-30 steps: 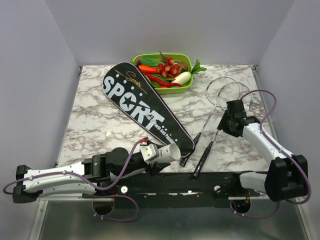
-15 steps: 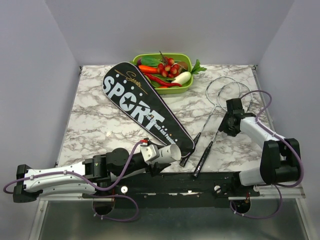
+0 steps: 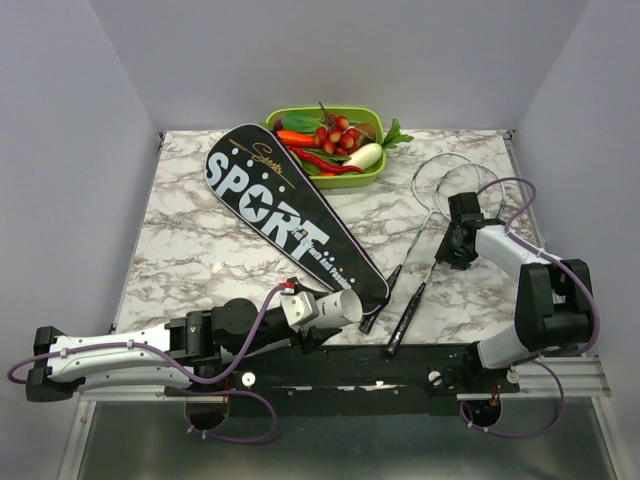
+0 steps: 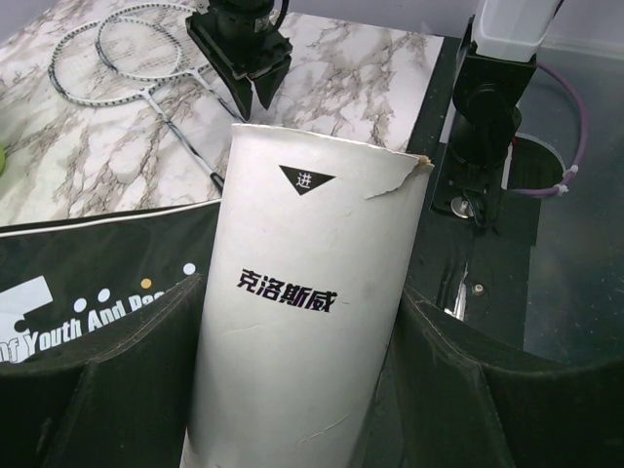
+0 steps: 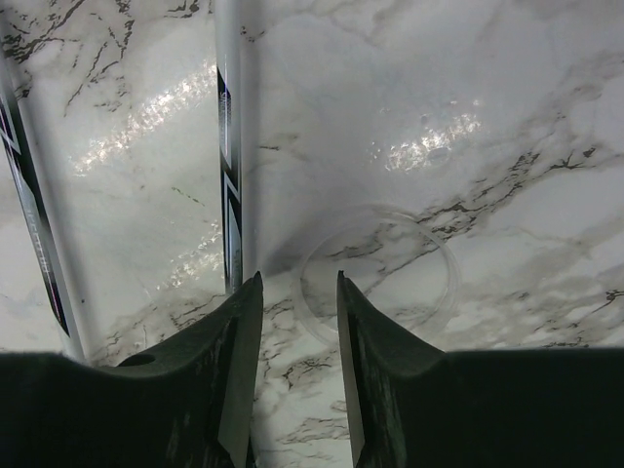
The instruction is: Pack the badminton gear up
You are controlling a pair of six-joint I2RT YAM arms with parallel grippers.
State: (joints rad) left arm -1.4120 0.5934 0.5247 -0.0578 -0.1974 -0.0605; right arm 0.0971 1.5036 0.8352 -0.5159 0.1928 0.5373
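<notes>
Both rackets (image 3: 408, 315) lie side by side right of centre on the marble table (image 3: 200, 240), the SPORT bag (image 3: 285, 215) flat just left of them. Right gripper (image 5: 297, 288) sits just beside one shaft (image 5: 229, 146), jaws slightly apart on nothing; left gripper (image 4: 297, 292) clamps a white cardboard tube (image 4: 312, 214) near the bag's narrow end.

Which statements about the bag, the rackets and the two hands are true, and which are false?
The left hand holds a white tube. True.
The black bag lies inside the green tray. False: it lies on the table, beside it.
The right hand is low beside a racket shaft. True.
The rackets are packed in the bag. False: both lie on the table.
The right hand grips a handle. False: its jaws stand apart.
</notes>
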